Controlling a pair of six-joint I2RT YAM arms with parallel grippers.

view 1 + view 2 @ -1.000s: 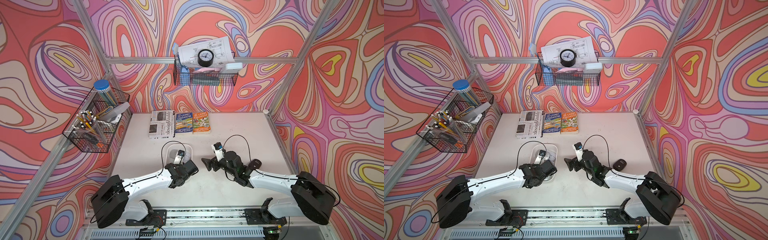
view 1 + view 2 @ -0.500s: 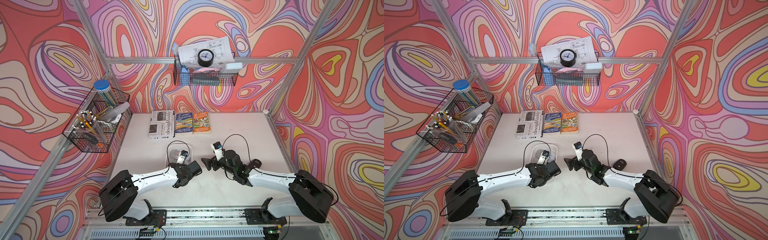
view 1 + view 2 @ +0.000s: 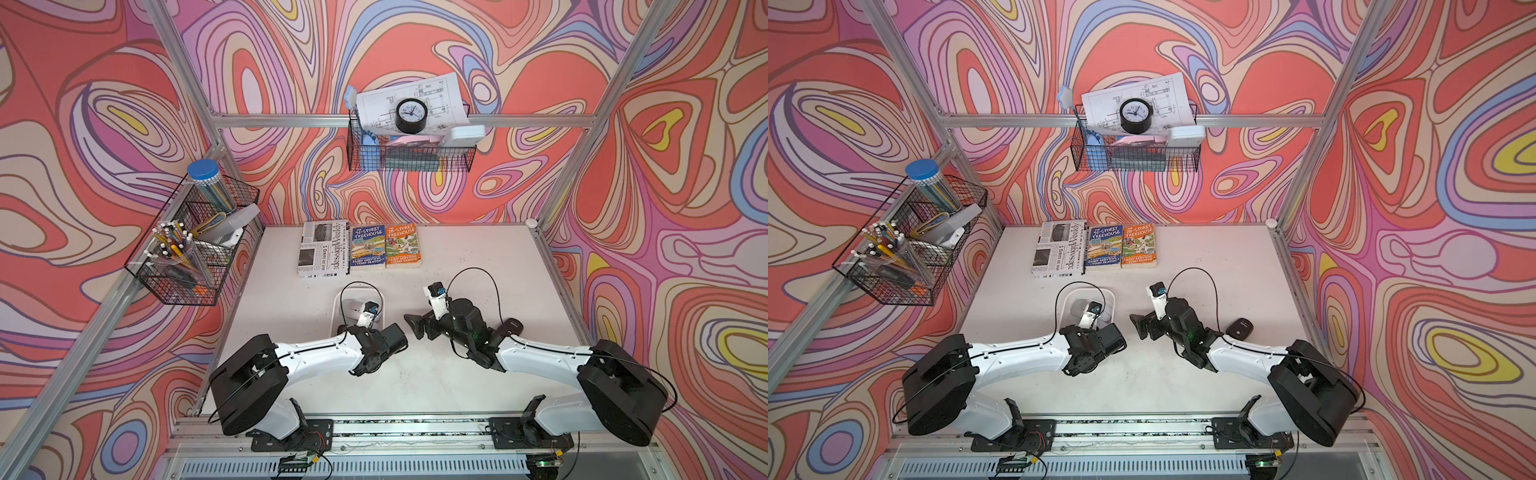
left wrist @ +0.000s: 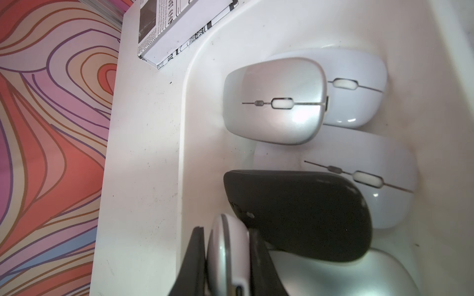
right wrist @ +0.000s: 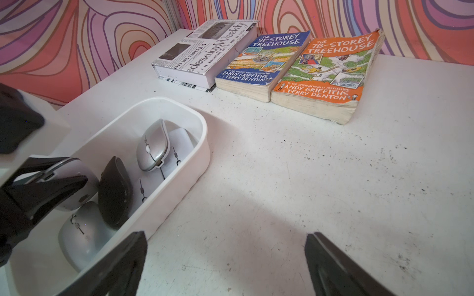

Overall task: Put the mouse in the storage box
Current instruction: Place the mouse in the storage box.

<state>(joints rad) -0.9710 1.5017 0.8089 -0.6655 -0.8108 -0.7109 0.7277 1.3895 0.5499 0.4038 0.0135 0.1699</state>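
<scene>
Silver mouse (image 4: 227, 253) clamped edge-on in left hand (image 5: 46, 178), over robot-side end of storage box (image 5: 205, 133), which is crowded. Risk: released here it lands on the black mouse (image 4: 295, 212) and slides over the rim onto the counter (image 5: 307, 179). Right hand (image 5: 227, 235) apart, empty.

Mice (image 4: 274, 102) in storage box (image 5: 185, 176), books (image 3: 368, 247) behind it, lone mouse (image 3: 1239, 328) right, seemingly on table (image 3: 478, 257)

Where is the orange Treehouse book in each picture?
Top view: orange book, rightmost of the three books.
Top view: orange book, same spot.
Left wrist: not in it.
Right wrist: orange book beside the blue book.
Shared landmark: the newspaper-print book, in every view.
</scene>
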